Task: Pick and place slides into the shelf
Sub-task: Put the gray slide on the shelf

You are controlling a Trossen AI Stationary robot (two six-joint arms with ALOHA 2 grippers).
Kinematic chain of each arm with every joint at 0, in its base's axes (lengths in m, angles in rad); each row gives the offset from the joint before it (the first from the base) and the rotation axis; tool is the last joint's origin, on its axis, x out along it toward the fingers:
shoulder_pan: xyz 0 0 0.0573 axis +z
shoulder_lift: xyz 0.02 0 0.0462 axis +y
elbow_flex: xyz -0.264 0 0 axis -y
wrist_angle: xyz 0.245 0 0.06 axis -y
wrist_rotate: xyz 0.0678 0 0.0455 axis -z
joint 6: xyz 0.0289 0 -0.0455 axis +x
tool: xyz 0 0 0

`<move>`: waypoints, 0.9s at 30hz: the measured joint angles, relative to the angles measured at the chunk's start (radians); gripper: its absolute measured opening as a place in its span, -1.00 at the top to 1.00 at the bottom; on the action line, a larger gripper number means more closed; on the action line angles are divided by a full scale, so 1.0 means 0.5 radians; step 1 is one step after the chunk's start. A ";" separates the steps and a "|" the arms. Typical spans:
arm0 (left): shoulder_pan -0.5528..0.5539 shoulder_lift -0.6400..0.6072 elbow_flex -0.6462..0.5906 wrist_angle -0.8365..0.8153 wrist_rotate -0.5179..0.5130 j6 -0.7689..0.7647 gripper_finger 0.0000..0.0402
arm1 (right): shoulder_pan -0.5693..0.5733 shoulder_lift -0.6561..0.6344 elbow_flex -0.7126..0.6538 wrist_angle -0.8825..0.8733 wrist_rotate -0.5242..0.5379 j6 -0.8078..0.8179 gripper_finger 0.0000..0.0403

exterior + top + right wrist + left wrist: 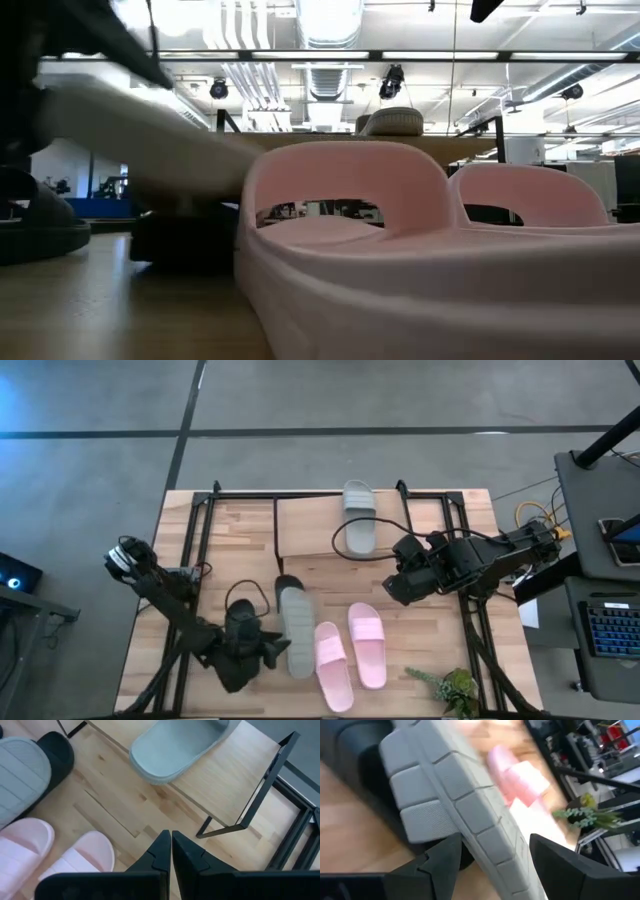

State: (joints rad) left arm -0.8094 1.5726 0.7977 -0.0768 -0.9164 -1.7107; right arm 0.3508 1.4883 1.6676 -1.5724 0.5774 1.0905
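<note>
My left gripper holds a pale grey-green slide, which is turned with its ridged sole up and is blurred in the low view. A black slide lies partly under it, and the other black slide is beside my left arm. The pink pair rests sole-down on the table. The second grey-green slide lies on the shelf's wooden plank. My right gripper hovers shut near the shelf's near edge and holds nothing. My left gripper holds the grey-green slide by one long edge, with the sole's thickness between its fingers. It comes level from the table's left. The slide is tilted and lifted at one end. I cannot see whether its other end rests on the black slide.
A large black metal frame runs around the table's sides. A small green plant sits at the near right corner. The shelf plank has bare wood on both sides of the slide on it. Cables loop near the shelf.
</note>
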 joint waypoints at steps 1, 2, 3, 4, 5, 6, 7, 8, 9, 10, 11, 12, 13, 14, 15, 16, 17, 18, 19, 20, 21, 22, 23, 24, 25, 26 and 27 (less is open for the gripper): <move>0.020 0.000 0.001 0.071 -0.002 0.084 -0.10 | 0.000 0.000 0.000 0.002 0.000 -0.001 0.96; 0.039 0.000 0.001 0.147 -0.001 0.170 -0.10 | 0.000 -0.002 -0.001 0.001 0.000 -0.003 0.96; 0.057 0.000 0.000 0.242 0.000 0.260 -0.10 | 0.000 -0.002 -0.002 0.002 0.000 -0.005 0.96; 0.077 0.000 0.000 0.328 0.003 0.355 -0.10 | 0.000 -0.003 -0.002 0.002 0.000 -0.008 0.96; 0.097 -0.001 -0.001 0.404 0.004 0.451 -0.10 | 0.000 -0.005 -0.002 0.002 0.001 -0.016 0.96; 0.116 -0.001 -0.001 0.469 0.004 0.550 -0.10 | 0.000 -0.006 -0.003 0.002 0.001 -0.025 0.96; 0.137 -0.001 0.002 0.512 0.005 0.654 -0.10 | 0.000 -0.006 -0.003 0.002 0.001 -0.032 0.96; 0.162 -0.001 0.007 0.541 0.007 0.748 -0.10 | 0.000 -0.006 -0.004 0.002 0.001 -0.036 0.96; 0.190 -0.001 0.010 0.574 0.013 0.826 -0.10 | 0.000 -0.006 -0.004 0.002 0.002 -0.038 0.96; 0.225 -0.001 0.014 0.592 0.019 0.879 -0.10 | 0.000 -0.006 -0.004 0.003 0.003 -0.044 0.96; 0.264 -0.002 0.014 0.605 0.032 0.911 -0.10 | 0.000 -0.006 -0.004 0.002 0.008 -0.051 0.96; 0.308 -0.002 0.013 0.623 0.055 0.931 -0.10 | 0.000 -0.006 -0.004 0.002 0.016 -0.052 0.96; 0.355 -0.002 0.011 0.633 0.097 0.939 -0.10 | 0.000 -0.007 -0.004 0.002 0.021 -0.054 0.96; 0.399 -0.005 0.008 0.638 0.138 0.941 -0.10 | 0.000 -0.008 -0.004 0.002 0.021 -0.058 0.96; 0.451 -0.004 0.007 0.656 0.191 0.966 -0.10 | 0.000 -0.010 -0.004 0.003 0.021 -0.060 0.96; 0.500 0.005 0.007 0.688 0.246 1.020 -0.10 | 0.000 -0.013 -0.004 0.003 0.022 -0.065 0.96; 0.546 0.017 0.006 0.748 0.306 1.094 -0.10 | 0.000 -0.016 -0.004 0.003 0.021 -0.070 0.96; 0.587 0.027 0.006 0.816 0.368 1.173 -0.10 | 0.001 -0.020 -0.004 0.003 0.021 -0.074 0.96; 0.628 0.038 0.006 0.882 0.422 1.254 -0.10 | 0.003 -0.026 -0.004 0.003 0.021 -0.074 0.96; 0.664 0.052 0.011 0.953 0.478 1.323 -0.10 | 0.006 -0.033 -0.004 0.003 0.021 -0.074 0.96; 0.696 0.066 0.017 1.018 0.523 1.383 -0.10 | 0.008 -0.044 -0.004 0.004 0.021 -0.076 0.96; 0.720 0.079 0.025 1.074 0.552 1.438 -0.10 | 0.009 -0.056 -0.004 0.003 0.023 -0.076 0.96; 0.741 0.089 0.038 1.111 0.556 1.486 -0.10 | 0.009 -0.068 -0.004 0.003 0.030 -0.075 0.96; 0.757 0.091 0.052 1.137 0.557 1.520 -0.10 | 0.010 -0.087 -0.004 0.004 0.039 -0.075 0.96; 0.770 0.092 0.066 1.154 0.557 1.552 -0.10 | 0.013 -0.097 -0.004 0.003 0.046 -0.074 0.96; 0.779 0.091 0.073 1.163 0.558 1.560 -0.10 | 0.014 -0.111 -0.004 0.002 0.054 -0.071 0.96; 0.786 0.091 0.078 1.164 0.560 1.562 -0.10 | 0.014 -0.129 -0.005 0.004 0.056 -0.071 0.96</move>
State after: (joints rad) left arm -0.4162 1.6180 0.8368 0.5050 -0.6366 -0.9299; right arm 0.3580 1.4240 1.6650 -1.5703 0.6054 1.0550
